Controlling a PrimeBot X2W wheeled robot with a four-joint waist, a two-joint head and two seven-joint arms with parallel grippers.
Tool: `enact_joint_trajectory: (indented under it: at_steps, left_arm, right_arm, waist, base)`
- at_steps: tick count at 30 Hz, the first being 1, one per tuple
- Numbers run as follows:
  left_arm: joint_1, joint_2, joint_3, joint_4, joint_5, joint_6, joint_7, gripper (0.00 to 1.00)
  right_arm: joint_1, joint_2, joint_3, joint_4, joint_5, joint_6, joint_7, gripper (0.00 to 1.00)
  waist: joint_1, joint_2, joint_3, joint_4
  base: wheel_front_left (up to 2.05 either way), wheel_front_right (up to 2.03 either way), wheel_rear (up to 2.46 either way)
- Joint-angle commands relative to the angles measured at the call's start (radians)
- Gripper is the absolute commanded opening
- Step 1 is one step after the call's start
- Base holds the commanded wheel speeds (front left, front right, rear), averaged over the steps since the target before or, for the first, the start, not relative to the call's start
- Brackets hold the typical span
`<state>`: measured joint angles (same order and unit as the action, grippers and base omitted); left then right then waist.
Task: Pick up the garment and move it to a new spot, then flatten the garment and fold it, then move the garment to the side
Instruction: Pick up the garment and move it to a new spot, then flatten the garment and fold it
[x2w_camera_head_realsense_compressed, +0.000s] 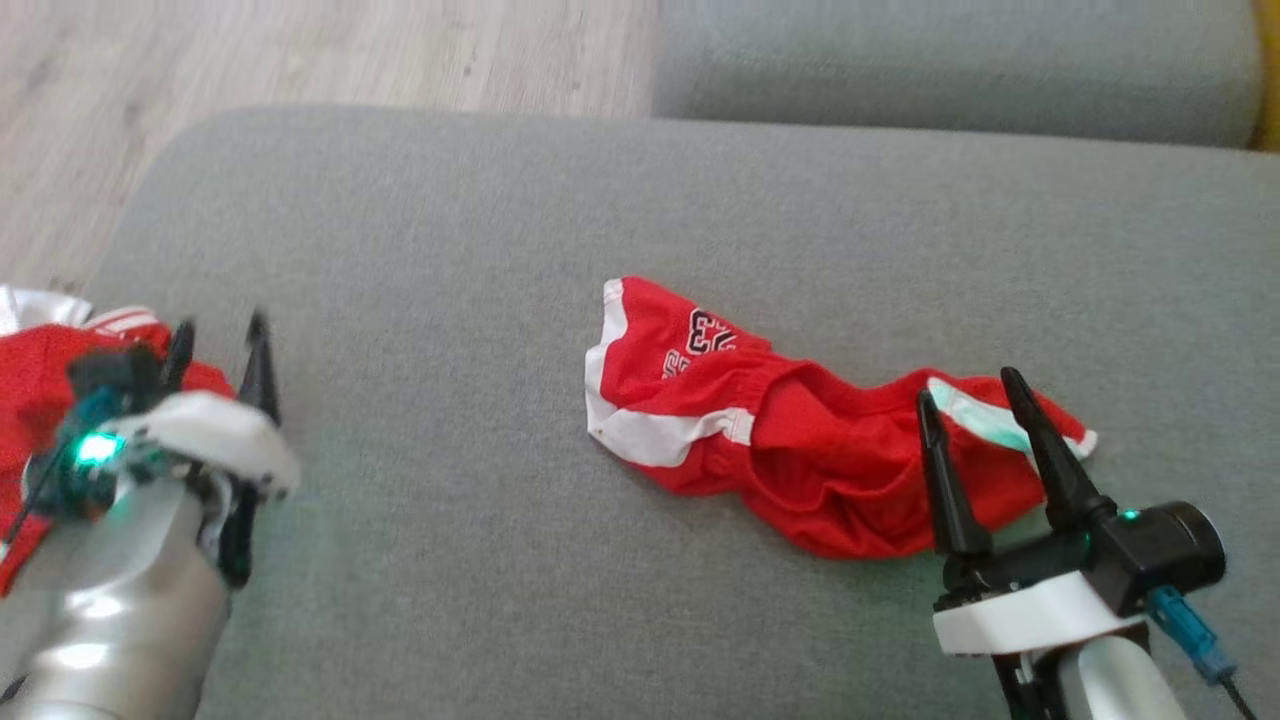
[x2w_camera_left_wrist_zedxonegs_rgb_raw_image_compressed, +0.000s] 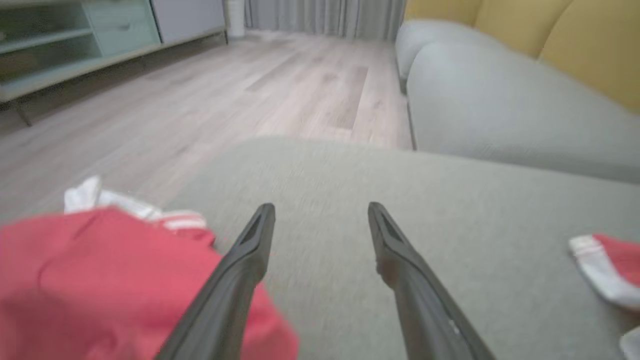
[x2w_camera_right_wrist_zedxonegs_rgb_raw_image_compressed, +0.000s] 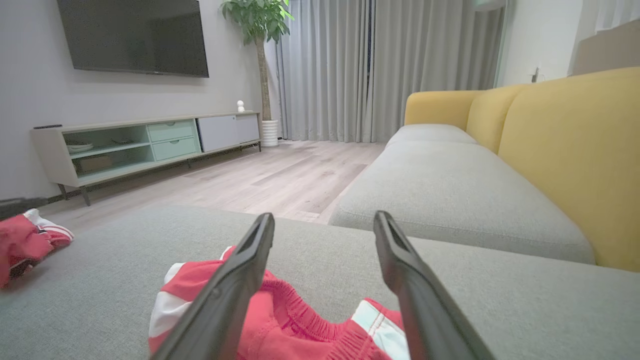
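Grey sofa seat (x2w_camera_head_realsense_compressed: 500, 250), red shorts (x2w_camera_head_realsense_compressed: 760, 430) sprawled at 9 o'clock of the gaping right end effector (x2w_camera_head_realsense_compressed: 965, 385); left end effector (x2w_camera_head_realsense_compressed: 222, 322) is spread wide too.

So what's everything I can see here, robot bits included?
shorts: one, red with white trim, crumpled mid-cushion
second garment: one, red and white, cushion's left edge
seat cushions: three, grey, nearest one under the clothes
sofa back: one, yellow, right
floor: one, pale wood, beyond cushions
television: one, black, on wall
cabinet: one, pale green, below television
plant: one, green, beside curtains
curtains: one set, grey, far wall
left gripper: one, dark fingers, open beside second garment
right gripper: one, dark fingers, open over shorts
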<state>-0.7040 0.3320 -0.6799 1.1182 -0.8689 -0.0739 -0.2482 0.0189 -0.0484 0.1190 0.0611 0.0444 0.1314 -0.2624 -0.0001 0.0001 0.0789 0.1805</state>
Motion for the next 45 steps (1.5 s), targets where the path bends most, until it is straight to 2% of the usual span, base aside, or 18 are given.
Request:
enact_joint_trajectory:
  at_steps: [1,8,11,16,20,27,34,45]
  left_arm:
    - [-0.031,0.046,0.058,-0.089,0.04,0.033,-0.013,1.0]
    - [0.199,0.034,0.244,-0.5,0.199,0.167,-0.013,1.0]
    - [0.339,-0.01,0.305,-0.685,0.277,0.21,-0.013,1.0]
    - [0.547,-0.103,0.349,-0.903,0.409,0.237,-0.013,1.0]
    - [0.69,-0.18,0.377,-1.02,0.501,0.237,-0.013,1.0]
    - [0.842,-0.25,0.418,-1.083,0.571,0.201,-0.013,1.0]
    - [0.883,-0.271,0.451,-1.07,0.642,0.163,-0.013,1.0]
    - [0.886,-0.28,0.468,-1.062,0.703,0.146,-0.014,1.0]
  right_arm:
    - [-0.003,-0.004,0.022,-0.028,0.008,-0.001,0.001,1.0]
    - [0.017,-0.002,0.036,0.0,0.058,-0.001,0.001,1.0]
    - [0.025,-0.002,0.035,0.015,0.048,-0.001,0.001,1.0]
    - [0.048,-0.002,0.049,0.042,0.003,-0.001,0.001,1.0]
    - [0.075,-0.002,0.039,0.061,0.008,-0.001,0.001,1.0]
    - [0.109,-0.002,0.038,0.078,0.002,-0.001,0.001,1.0]
    - [0.133,-0.002,0.024,0.075,0.039,-0.001,0.001,1.0]
    - [0.141,-0.002,0.02,0.081,0.042,-0.001,0.001,1.0]
  waist:
    - [0.0001,-0.0001,-0.033,-0.017]
    - [0.0001,-0.0001,-0.108,-0.09]
    - [0.0001,-0.0001,-0.122,-0.112]
    - [0.0001,-0.0001,-0.147,-0.135]
    - [0.0001,-0.0001,-0.174,-0.146]
    - [0.0001,-0.0001,-0.206,-0.151]
    - [0.0001,-0.0001,-0.213,-0.153]
    - [0.0001,-0.0001,-0.204,-0.171]
  base:
    - [0.0,0.0,0.0]
    - [0.0,0.0,0.0]
    - [0.0,0.0,0.0]
    - [0.0,0.0,0.0]
    - [0.0,0.0,0.0]
    - [0.0,0.0,0.0]
    - [0.0,0.0,0.0]
    - [0.0,0.0,0.0]
